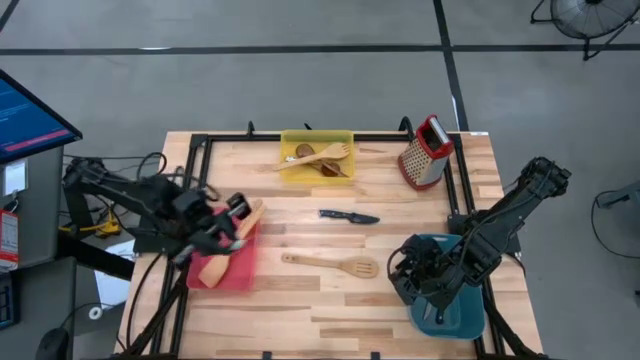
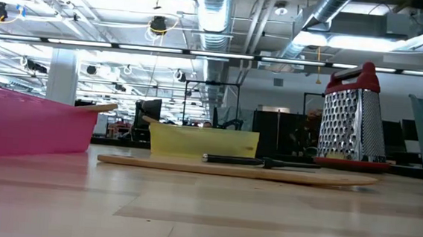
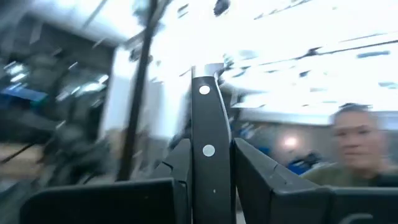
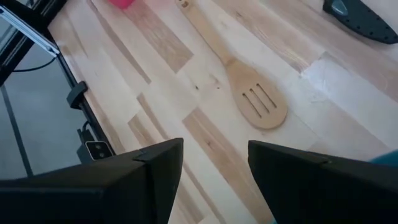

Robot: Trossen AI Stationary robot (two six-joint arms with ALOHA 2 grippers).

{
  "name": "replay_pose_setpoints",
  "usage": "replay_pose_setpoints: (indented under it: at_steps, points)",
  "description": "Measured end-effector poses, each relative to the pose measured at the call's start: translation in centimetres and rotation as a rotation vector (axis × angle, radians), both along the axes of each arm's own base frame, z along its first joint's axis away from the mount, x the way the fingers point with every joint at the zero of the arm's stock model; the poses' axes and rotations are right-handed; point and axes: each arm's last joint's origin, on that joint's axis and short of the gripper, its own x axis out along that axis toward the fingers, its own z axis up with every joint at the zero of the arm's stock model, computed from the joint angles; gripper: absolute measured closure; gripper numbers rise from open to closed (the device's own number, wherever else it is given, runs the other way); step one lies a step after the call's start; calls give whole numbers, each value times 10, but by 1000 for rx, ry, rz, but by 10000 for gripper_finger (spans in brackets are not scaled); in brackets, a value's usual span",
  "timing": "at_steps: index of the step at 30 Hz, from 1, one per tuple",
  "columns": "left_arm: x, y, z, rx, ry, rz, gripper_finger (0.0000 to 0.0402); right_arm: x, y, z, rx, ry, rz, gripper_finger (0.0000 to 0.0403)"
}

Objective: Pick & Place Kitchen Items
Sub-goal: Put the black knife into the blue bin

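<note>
High view | left end effector (image 1: 232,222) seemingly clamps knife (image 3: 208,149) | above red bin (image 1: 232,268)

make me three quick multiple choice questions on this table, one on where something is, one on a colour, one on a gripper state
1. Where does the slotted spatula lie?
A. in the yellow bin
B. on the bare table, near the knife
C. in the teal bin

2. What colour is the grater's top?
A. red
B. green
C. white

3. What is the left gripper doing?
A. open, empty
B. shut on a black-handled knife
C. shut on a spoon

Answers:
1 B, it rests on the wood below the knife.
2 A, the high view shows a red cap.
3 B, a riveted black handle sits between its fingers.
</note>
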Motion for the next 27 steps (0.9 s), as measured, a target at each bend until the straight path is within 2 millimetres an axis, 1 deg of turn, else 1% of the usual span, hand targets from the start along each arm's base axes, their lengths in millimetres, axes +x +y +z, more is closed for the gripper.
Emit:
replay_pose_setpoints:
  at_steps: [5,7,10,16,18,21,23,27]
  points:
    - [-17,-11,14,5,-201,-138,340,1,1,0,8,-8,0,212]
    - [-22,-14,17,-2,-252,-175,340,1,1,0,9,-8,0,212]
    - [-24,-16,19,-10,-273,-189,340,1,1,0,10,-8,1,212]
    - [-23,-16,18,9,-271,-166,340,2,0,0,11,-8,-5,212]
    - [-18,-16,13,51,-229,-102,340,2,0,0,13,-9,-5,212]
    - [-6,-15,0,100,-80,86,340,2,0,0,14,-11,-6,212]
    - [2,-13,-10,146,35,267,340,3,0,0,16,-12,-6,212]
    - [19,-8,-37,281,283,691,339,3,1,1,25,-21,-6,212]
